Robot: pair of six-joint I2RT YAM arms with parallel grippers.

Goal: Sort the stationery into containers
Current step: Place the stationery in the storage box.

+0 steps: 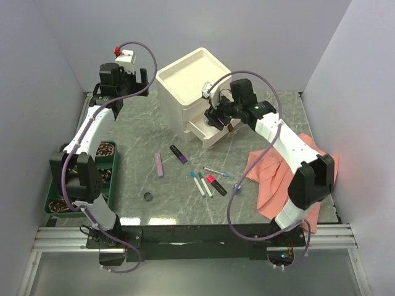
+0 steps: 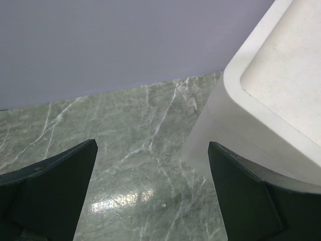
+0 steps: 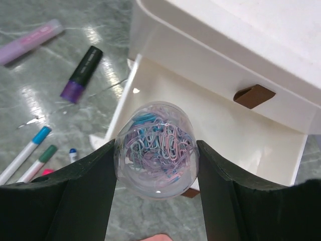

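Note:
My right gripper [image 3: 156,165] is shut on a clear round tub of coloured paper clips [image 3: 156,148], held just above the pulled-out lower drawer [image 3: 225,125] of the cream drawer box [image 1: 185,77]. The drawer looks bare inside. On the table lie a lilac highlighter [image 1: 160,164], a purple highlighter [image 1: 179,154], blue-capped pens [image 1: 199,184], a red-and-black marker [image 1: 216,184], a blue-capped vial [image 1: 237,188] and a dark disc [image 1: 148,197]. My left gripper [image 2: 153,170] stands open and empty over bare table, beside the box's [image 2: 281,90] back left corner.
A salmon-pink cloth [image 1: 278,172] lies under the right arm at the right. A green tray [image 1: 111,166] with dark items stands at the left edge beneath the left arm. A brown pull tab [image 3: 254,95] marks the shut drawer above the open one.

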